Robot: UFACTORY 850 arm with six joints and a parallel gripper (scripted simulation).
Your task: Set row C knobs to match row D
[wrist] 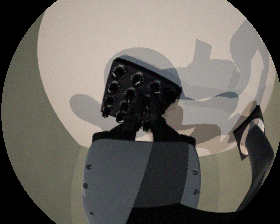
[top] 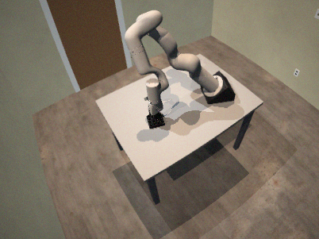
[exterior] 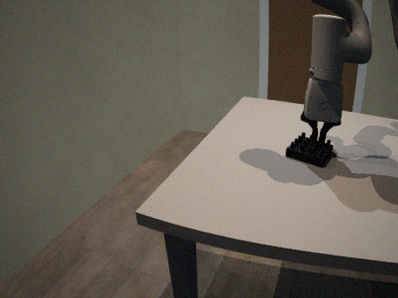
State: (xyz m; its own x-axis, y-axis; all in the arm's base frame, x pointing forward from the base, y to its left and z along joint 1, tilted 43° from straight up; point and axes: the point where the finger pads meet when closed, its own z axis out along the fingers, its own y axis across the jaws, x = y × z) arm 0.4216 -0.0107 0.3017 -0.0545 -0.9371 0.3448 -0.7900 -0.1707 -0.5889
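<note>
Pale tbl. [top: 182, 146] [exterior: 223, 187] [wrist: 65, 55] w/ dark legs, near plain green-grey wall [top: 20, 63] [exterior: 124, 68]; brown door [top: 83, 31] [exterior: 287, 44] in bkgd., partly behind grey robot arm [top: 139, 59] [exterior: 327, 44] reaching down from top R of pic. On tbl., small black knob box [top: 155, 125] [exterior: 308, 159] [wrist: 112, 97], upright. Above it, black gripper [top: 155, 116] [exterior: 317, 144] [wrist: 146, 102], pointing down, tips close tog. on a knob amid the rows; exact knob too small to ID. Overlapping shadows [exterior: 282, 167] either side of box. Wood-look floor [top: 79, 142] [exterior: 99, 227] at lower L.
</note>
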